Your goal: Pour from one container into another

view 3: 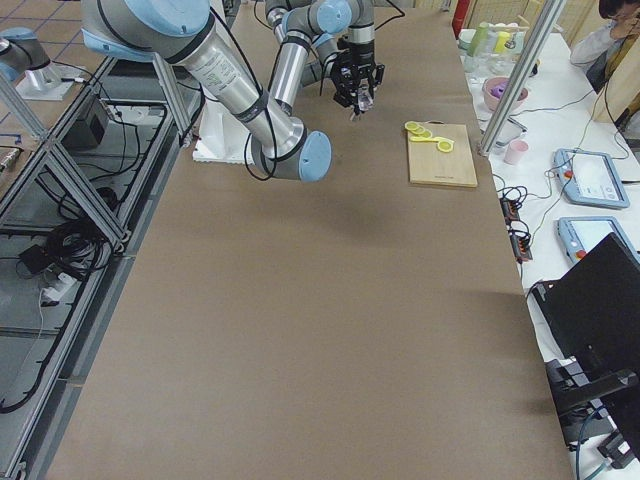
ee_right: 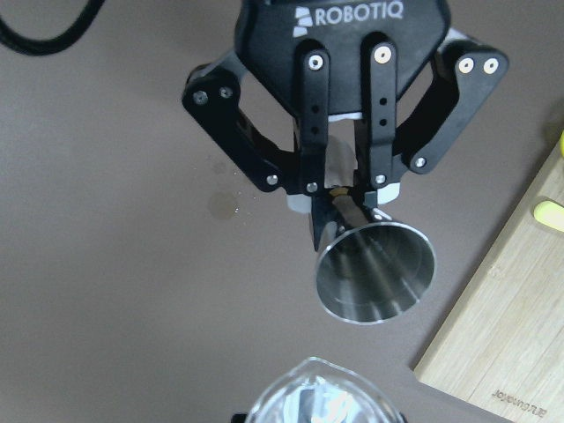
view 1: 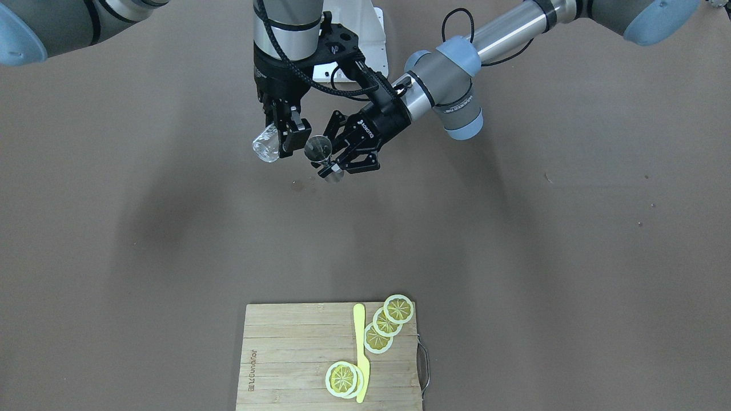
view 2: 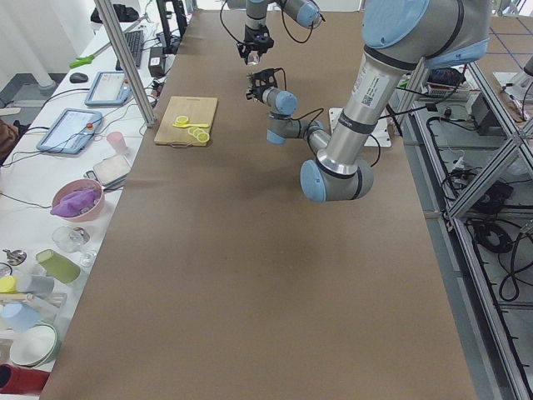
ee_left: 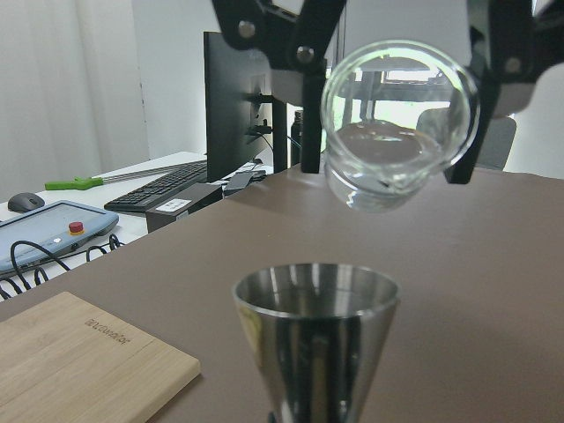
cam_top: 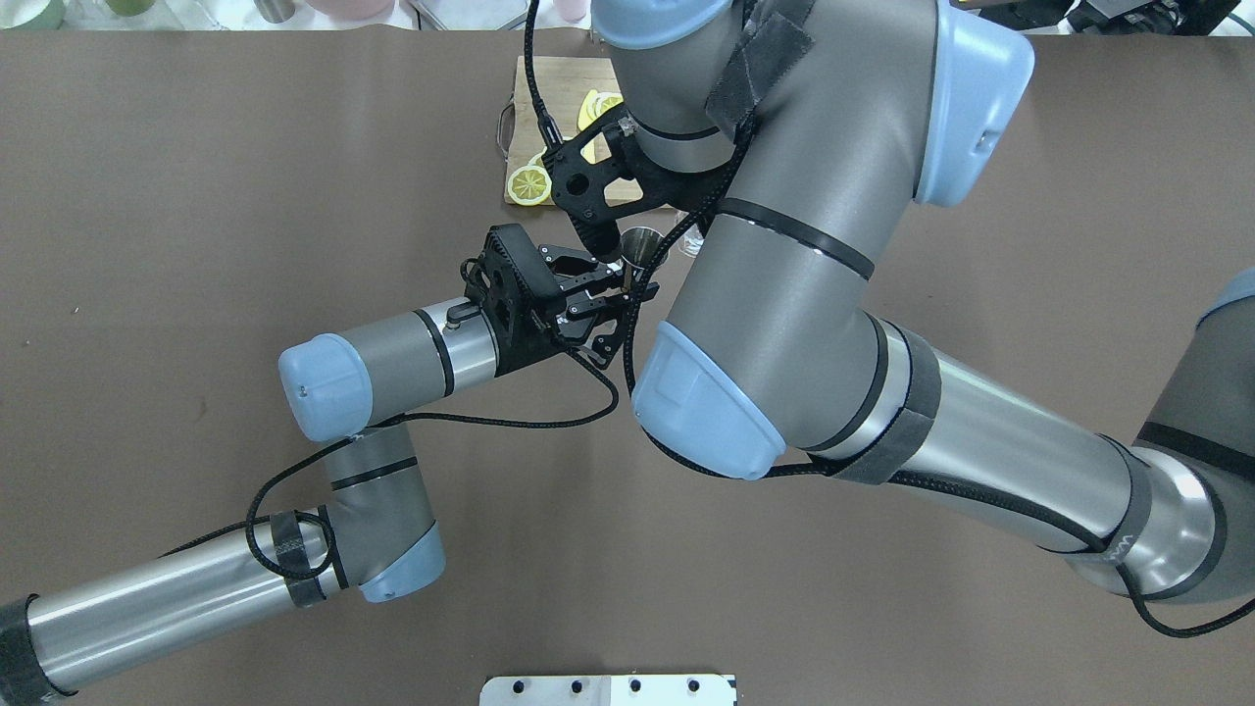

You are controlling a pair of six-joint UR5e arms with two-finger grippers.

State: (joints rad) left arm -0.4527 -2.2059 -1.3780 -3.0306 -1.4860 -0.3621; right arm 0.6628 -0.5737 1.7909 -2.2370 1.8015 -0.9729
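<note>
Presently: cup tipped beside jigger, both held off the table.

Item 1, clear glass cup [view 1: 266,144]: clamped between the fingers of the right gripper [view 1: 284,137] and tilted well over. In the left wrist view its mouth faces the camera, above and beyond the jigger's rim. Whether it holds liquid cannot be told. Item 2, steel jigger [view 1: 318,148]: pinched at its narrow waist by the closed left gripper [view 1: 333,164], one cone mouth up, just beside the cup but apart from it. Item 3, brown table [view 1: 514,257]: small wet marks [view 1: 297,184] near the jigger. Item 4, wooden cutting board [view 1: 297,354]: well apart, carrying lemon slices [view 1: 398,309] and a yellow knife [view 1: 360,348].
</note>
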